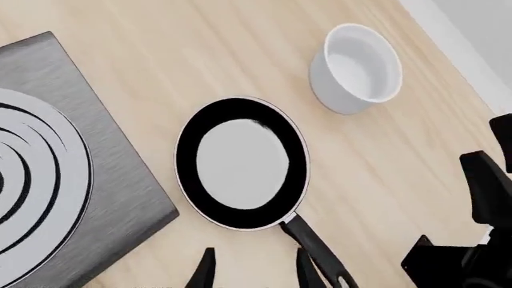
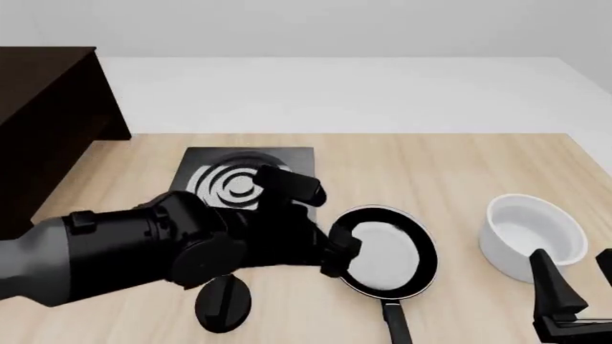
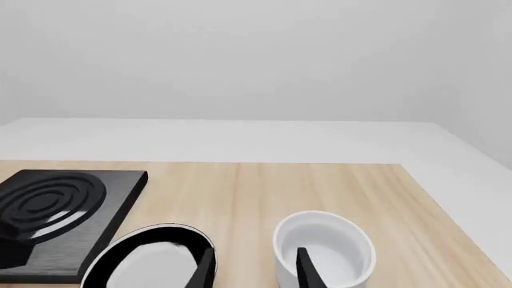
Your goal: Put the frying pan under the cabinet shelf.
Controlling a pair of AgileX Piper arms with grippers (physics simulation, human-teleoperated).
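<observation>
Reaching is underway: my left gripper (image 1: 254, 273) is hovering open (holding nothing) beside the frying pan (image 1: 242, 162) handle; closing comes next.

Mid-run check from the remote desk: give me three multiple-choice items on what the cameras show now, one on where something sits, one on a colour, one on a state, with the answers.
1. Where does the frying pan lie?
A. On the stove plate
B. On the bare table between the stove plate and the white bowl
C. In the hollow of the cabinet shelf

2. What colour is the pan's inner bottom?
A. Glossy light grey
B. Red
C. Dark brown

3. What is the left gripper doing?
A. Shut on the bowl
B. Shut on the pan's rim
C. Open, gripping nothing, near the pan's handle

Answers: 1 B, the front view shows it on wood with the plate to one side and the bowl to the other. 2 A, its wide centre renders pale grey inside a black rim. 3 C, the left wrist view shows the fingertips apart.
</observation>
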